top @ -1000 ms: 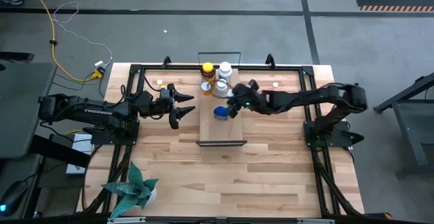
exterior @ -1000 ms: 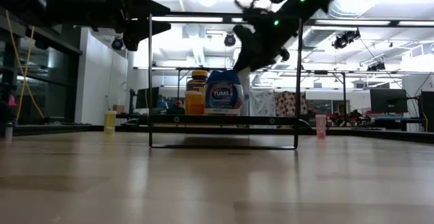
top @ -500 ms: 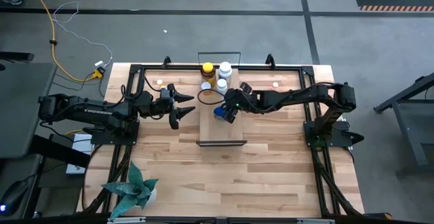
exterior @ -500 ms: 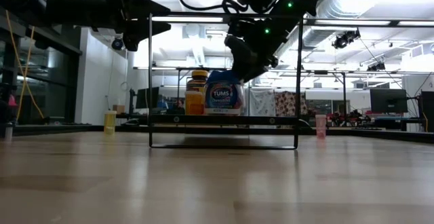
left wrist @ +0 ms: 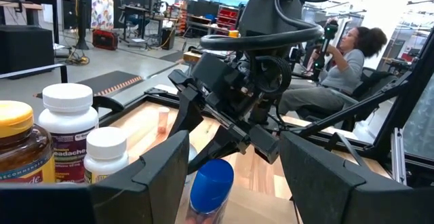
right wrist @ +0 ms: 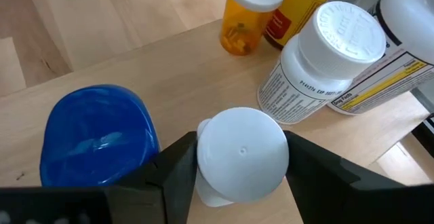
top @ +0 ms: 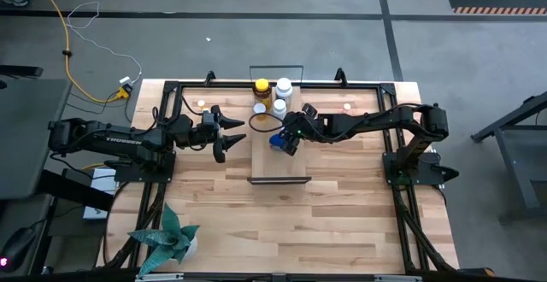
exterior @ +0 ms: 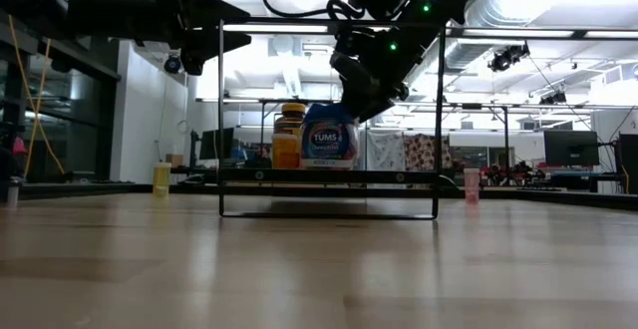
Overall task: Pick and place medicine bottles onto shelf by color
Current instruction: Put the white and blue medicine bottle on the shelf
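Observation:
My right gripper (top: 289, 137) hangs over the light-wood shelf (top: 279, 167), shut on a white-capped bottle (right wrist: 242, 149). The blue-capped bottle (top: 277, 142) stands on the shelf right beside that gripper. At the shelf's far end stand the amber bottle with yellow cap (top: 261, 86), two white bottles (top: 284, 87) (top: 279, 107) and a tiny orange bottle with white cap (top: 260, 108). My left gripper (top: 226, 135) waits open, left of the shelf, pointing at it. My right gripper pinches the white bottle by its round cap (right wrist: 242, 149), one finger (right wrist: 178, 173) on each side. The fingers come from above, slanting down. Only the cap and a strip of body show; whether the bottle's base touches the shelf, I cannot tell.
Two tiny bottles stand on the tabletop near its far edge, one left (top: 201, 103) and one right (top: 347, 106) of the shelf. A potted plant (top: 167, 239) sits at the near left corner. The shelf's black frame (exterior: 220, 120) rises at its short ends. A person (left wrist: 346, 54) sits beyond the table.
My right gripper has moved a little toward the table's near edge and down, lowering the white-capped bottle beside the blue-capped bottle. It has kept still over the last half second.

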